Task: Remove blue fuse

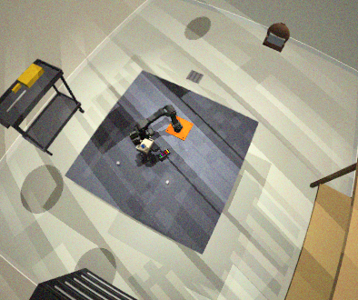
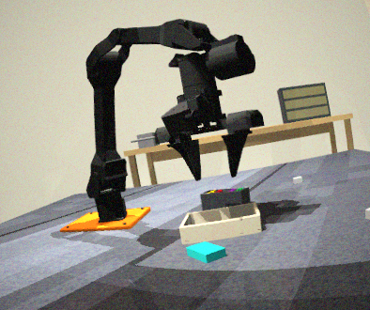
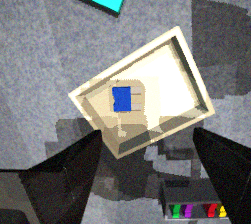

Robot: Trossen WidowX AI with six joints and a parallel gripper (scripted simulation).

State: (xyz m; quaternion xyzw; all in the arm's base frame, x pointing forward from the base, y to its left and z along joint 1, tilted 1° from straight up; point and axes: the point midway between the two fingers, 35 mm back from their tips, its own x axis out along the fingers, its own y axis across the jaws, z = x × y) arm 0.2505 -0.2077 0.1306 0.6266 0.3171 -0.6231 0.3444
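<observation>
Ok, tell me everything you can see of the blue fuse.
The blue fuse has a solid blue, roughly square body with two pale, flat prongs side by side. It lies on its side on the floor of the cream tray, clear of its walls. The open pincer does not touch it.

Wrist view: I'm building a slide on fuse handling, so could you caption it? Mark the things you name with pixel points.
Blue fuse [image 3: 121, 99] lying in the cream tray [image 3: 177, 75], the open pincer [image 2: 216, 178] [image 3: 147, 134] apart from it.

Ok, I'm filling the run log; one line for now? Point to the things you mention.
gripper [image 2: 216, 178] [image 3: 147, 134]: open, above tray [image 1: 150, 141] [image 2: 223, 234] [image 3: 195, 75] | blue fuse [image 1: 143, 146] [image 3: 121, 99]: lying in tray | fuse block [image 1: 164, 154] [image 2: 225, 199] [image 3: 177, 189]: beside tray
</observation>
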